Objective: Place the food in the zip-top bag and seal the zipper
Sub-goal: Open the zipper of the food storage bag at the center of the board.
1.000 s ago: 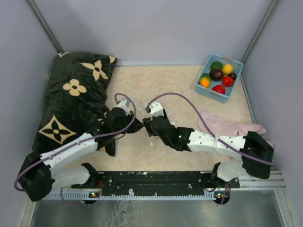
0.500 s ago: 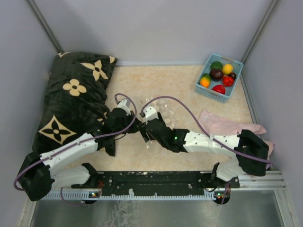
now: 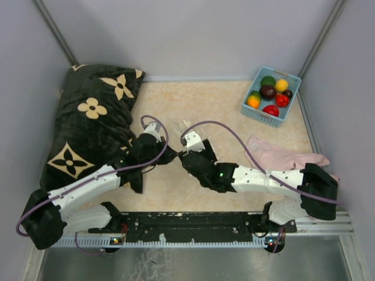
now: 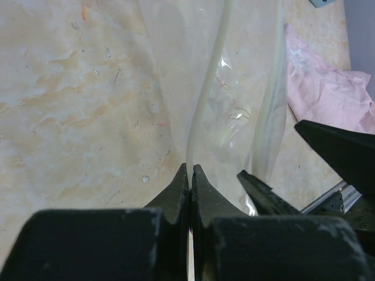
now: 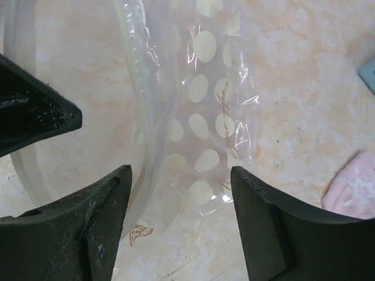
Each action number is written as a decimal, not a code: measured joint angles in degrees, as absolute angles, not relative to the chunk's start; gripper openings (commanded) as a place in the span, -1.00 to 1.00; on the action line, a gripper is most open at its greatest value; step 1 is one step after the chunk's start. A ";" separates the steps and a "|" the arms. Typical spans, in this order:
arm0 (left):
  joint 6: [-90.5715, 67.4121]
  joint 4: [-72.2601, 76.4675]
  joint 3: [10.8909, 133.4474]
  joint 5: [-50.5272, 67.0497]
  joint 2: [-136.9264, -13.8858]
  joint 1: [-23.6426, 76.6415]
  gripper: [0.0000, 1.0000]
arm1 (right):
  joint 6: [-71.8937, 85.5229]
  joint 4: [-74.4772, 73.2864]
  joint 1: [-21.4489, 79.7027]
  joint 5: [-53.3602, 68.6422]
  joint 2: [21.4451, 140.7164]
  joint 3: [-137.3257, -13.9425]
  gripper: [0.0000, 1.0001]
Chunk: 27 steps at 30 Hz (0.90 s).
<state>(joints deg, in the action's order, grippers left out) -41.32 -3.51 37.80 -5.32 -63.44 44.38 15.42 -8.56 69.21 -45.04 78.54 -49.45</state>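
The zip-top bag (image 5: 205, 117) is clear with white polka dots and hangs above the table between the two grippers. My left gripper (image 4: 191, 167) is shut on one lip of the zipper (image 4: 205, 99), and the bag's mouth gapes beyond it. My right gripper (image 5: 180, 172) stands open over the bag, its fingers either side of the dotted film and touching nothing that I can see. From above, the left gripper (image 3: 171, 156) and the right gripper (image 3: 186, 153) meet at mid-table. The food (image 3: 270, 92), glossy toy fruits, lies in the blue basket (image 3: 258, 115) at the back right.
A black floral pillow (image 3: 94, 123) fills the left side of the table. A pink cloth (image 3: 281, 157) lies at the right by the right arm. Grey walls close in the table on three sides.
The right gripper's jaws have spread wider, and it swung left and back again. The dotted film seen above it half a second ago shows less from above. The left gripper holds still.
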 measured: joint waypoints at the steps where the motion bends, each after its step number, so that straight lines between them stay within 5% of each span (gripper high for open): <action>1: -41.32 -3.79 37.82 -5.48 -63.35 44.38 -1.00 | 15.14 -8.58 69.21 -45.71 77.87 -49.30 0.36; 19: -38.63 -12.03 46.57 -6.79 -62.70 45.30 -1.00 | 9.56 -2.09 65.65 -44.62 78.83 -51.99 0.17; 24: -35.05 -18.96 55.11 -9.54 -64.18 45.41 -1.00 | 9.50 -0.80 61.30 -38.94 80.84 -56.73 -0.26; 27: -32.16 -23.88 61.47 -13.06 -65.28 45.41 -1.00 | 9.41 -0.03 59.53 -35.44 82.94 -60.93 -0.71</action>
<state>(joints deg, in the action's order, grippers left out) -32.16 -23.88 61.47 -13.06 -65.28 45.41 9.41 -0.03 59.53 -35.44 82.94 -60.93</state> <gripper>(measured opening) 0.008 0.342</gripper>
